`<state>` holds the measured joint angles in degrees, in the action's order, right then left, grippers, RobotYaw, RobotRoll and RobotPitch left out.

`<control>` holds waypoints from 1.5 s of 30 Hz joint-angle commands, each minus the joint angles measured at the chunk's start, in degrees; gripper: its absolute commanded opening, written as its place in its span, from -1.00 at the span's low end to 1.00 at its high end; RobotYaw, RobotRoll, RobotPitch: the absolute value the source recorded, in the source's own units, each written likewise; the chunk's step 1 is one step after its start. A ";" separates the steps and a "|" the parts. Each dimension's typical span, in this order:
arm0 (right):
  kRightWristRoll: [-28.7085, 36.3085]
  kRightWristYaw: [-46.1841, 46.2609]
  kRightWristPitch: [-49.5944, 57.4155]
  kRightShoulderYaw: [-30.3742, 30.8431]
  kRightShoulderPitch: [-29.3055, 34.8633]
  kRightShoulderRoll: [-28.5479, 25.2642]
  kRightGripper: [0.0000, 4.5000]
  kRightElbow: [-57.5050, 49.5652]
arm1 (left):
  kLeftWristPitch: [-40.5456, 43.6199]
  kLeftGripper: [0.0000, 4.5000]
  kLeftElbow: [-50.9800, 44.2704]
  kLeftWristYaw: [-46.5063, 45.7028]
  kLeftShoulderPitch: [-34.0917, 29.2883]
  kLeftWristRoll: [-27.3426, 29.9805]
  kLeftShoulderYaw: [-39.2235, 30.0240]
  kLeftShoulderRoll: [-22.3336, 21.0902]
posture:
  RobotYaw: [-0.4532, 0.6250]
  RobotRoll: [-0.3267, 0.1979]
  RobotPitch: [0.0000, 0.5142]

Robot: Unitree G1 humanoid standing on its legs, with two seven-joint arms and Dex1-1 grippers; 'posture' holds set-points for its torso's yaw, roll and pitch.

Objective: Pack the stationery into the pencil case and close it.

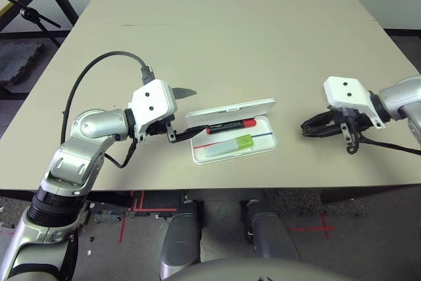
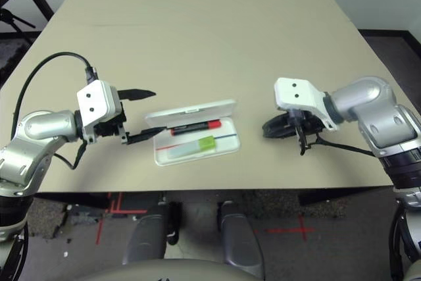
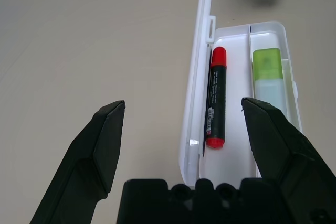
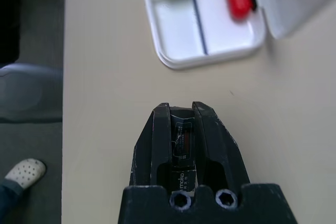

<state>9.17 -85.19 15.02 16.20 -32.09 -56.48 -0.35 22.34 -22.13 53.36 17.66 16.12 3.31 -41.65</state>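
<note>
One small dark-grey oblong piece [image 4: 181, 145] sits clamped in my right fingers [image 4: 181, 109]; left fingers [image 3: 181, 116] gape empty. I should carry it over the flat white plastic case [image 1: 266, 143].

Left gripper [image 1: 181, 114] spread wide, fingers aimed toward 3 o'clock. Right gripper [image 1: 308, 127] clamped tight, aimed toward 9 o'clock, wrist bent downward.

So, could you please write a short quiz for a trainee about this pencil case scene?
1. True or false: the pencil case is fully closed.
2. Which gripper stands open? A. left gripper B. right gripper
3. Fill in: beside the red marker in the case lies the green-capped ____.

Key: 1 false, the lid is partly raised. 2 A. 3 highlighter.
</note>
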 commanded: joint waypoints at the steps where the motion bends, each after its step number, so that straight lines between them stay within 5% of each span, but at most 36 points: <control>1: -2.45 -0.04 -1.92 2.26 -0.64 1.74 -0.85 -1.78 | -0.17 1.00 -0.59 -0.30 -0.39 -0.49 0.53 -0.37 | 0.00 0.25 -0.40; 13: -5.19 3.73 -1.49 3.78 -1.87 9.65 -0.85 -2.35 | -0.16 1.00 -0.68 -0.56 -0.61 -1.01 0.95 -0.31 | 0.01 0.25 -0.41; 45: -8.49 5.86 -4.04 7.99 -4.78 18.20 -0.85 0.36 | 0.01 1.00 -1.08 -1.71 -1.00 -1.49 1.42 -0.01 | 0.05 0.25 -0.43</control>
<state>1.06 -79.61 11.67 23.23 -36.94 -38.88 -0.32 22.34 -22.21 51.89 17.23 15.28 3.79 -41.57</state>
